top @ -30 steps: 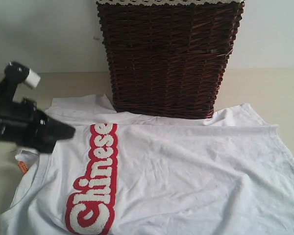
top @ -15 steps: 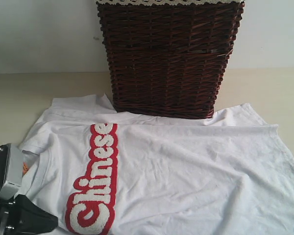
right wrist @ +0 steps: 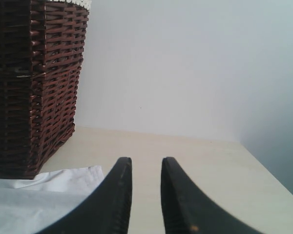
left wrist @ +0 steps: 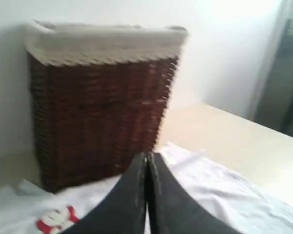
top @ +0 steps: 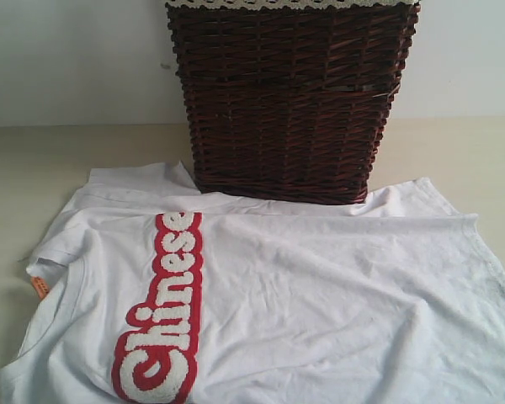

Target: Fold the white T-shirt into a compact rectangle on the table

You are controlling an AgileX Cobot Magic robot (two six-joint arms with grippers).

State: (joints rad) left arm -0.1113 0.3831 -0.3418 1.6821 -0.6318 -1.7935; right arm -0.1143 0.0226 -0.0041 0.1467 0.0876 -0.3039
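Left gripper [left wrist: 147, 159] now off rumpled T-shirt [top: 320, 295]

The T-shirt [top: 320, 303] lies spread on the counter [top: 34, 160] below the left tool [left wrist: 147, 157]; the basket [top: 290, 101] stands beyond its tips, against the shirt's far edge.

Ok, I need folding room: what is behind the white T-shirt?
A dark wicker basket stands on the table at the far edge of the T-shirt. Whether cloth runs under it, and the table behind it, are hidden.
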